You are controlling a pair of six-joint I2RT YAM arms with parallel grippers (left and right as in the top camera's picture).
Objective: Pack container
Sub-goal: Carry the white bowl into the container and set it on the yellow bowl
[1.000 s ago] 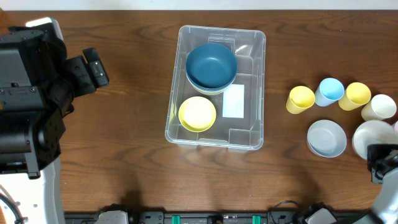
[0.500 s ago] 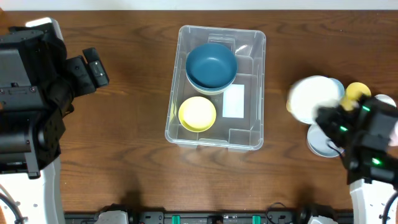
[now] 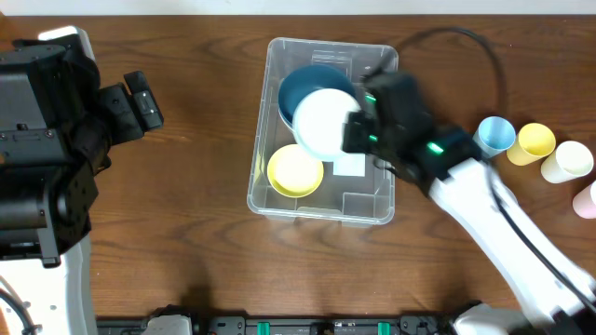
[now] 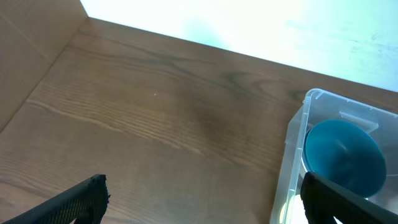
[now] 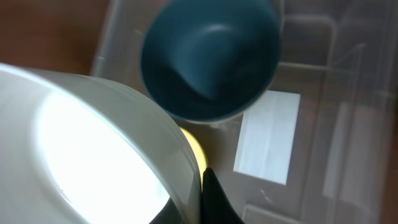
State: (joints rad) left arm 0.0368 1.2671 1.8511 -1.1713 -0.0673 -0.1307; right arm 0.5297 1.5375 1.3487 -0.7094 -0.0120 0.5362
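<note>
The clear plastic container (image 3: 380,200) stands mid-table with a dark blue bowl (image 3: 304,86), a yellow bowl (image 3: 294,172) and a white label (image 3: 352,167) inside. My right gripper (image 3: 352,130) is shut on the rim of a white bowl (image 3: 326,121) and holds it over the container, above the blue bowl. In the right wrist view the white bowl (image 5: 87,149) fills the lower left, with the blue bowl (image 5: 208,56) and label (image 5: 267,137) below it. My left gripper (image 4: 205,202) is open and empty over bare table left of the container (image 4: 292,155).
Upright cups stand at the right: light blue (image 3: 494,135), yellow (image 3: 535,142), cream (image 3: 567,161) and a pink one (image 3: 587,200) at the edge. The right arm's cable arcs over the table to the right of the container.
My right arm has swung left from the table's right side, carrying the white bowl from beside the cups to over the container. The left arm has not moved.
</note>
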